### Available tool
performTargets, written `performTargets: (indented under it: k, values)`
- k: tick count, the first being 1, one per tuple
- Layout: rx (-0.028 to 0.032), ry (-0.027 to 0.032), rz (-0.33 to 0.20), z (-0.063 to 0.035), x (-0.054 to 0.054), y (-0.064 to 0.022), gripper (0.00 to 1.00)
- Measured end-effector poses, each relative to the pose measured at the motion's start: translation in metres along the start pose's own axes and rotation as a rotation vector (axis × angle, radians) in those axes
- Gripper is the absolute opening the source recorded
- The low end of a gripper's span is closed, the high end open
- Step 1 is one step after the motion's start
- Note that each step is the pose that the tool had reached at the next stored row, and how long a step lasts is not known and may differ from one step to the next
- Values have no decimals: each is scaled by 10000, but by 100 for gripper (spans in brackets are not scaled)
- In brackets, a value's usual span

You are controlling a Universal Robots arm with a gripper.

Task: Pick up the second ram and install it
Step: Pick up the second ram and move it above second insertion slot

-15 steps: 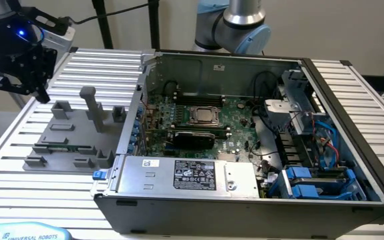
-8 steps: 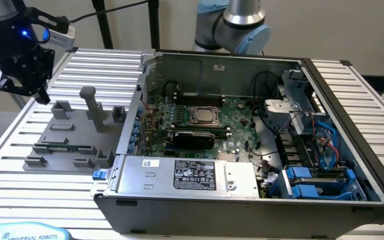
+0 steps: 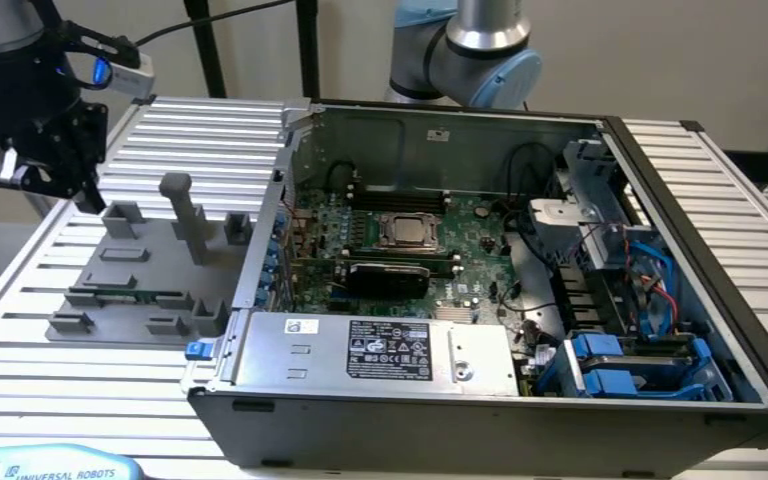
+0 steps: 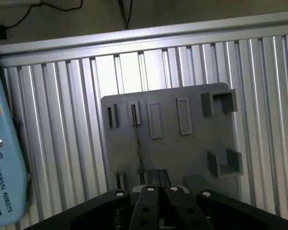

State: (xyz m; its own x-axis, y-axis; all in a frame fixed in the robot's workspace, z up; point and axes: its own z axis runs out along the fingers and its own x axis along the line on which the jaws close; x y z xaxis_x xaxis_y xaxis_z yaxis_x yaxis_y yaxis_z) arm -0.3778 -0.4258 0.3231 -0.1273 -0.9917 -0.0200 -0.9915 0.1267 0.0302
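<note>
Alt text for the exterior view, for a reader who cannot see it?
An open computer case lies on a slatted metal table, its motherboard exposed. On the exterior view's left, a green ram stick lies in a grey tray, and the arm's closed gripper hangs above the table beside the tray.

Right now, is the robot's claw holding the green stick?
No, the second ram lies in the grey tray, apart from the shut gripper, which has nothing between its fingers.
</note>
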Motion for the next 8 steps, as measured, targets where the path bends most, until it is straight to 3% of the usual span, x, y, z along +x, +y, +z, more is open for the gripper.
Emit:
performTargets:
  k: [6,8]
  values:
    - [28,10,-475,78,1,-3,12]
    - [27,15,-622,106,2,-3,18]
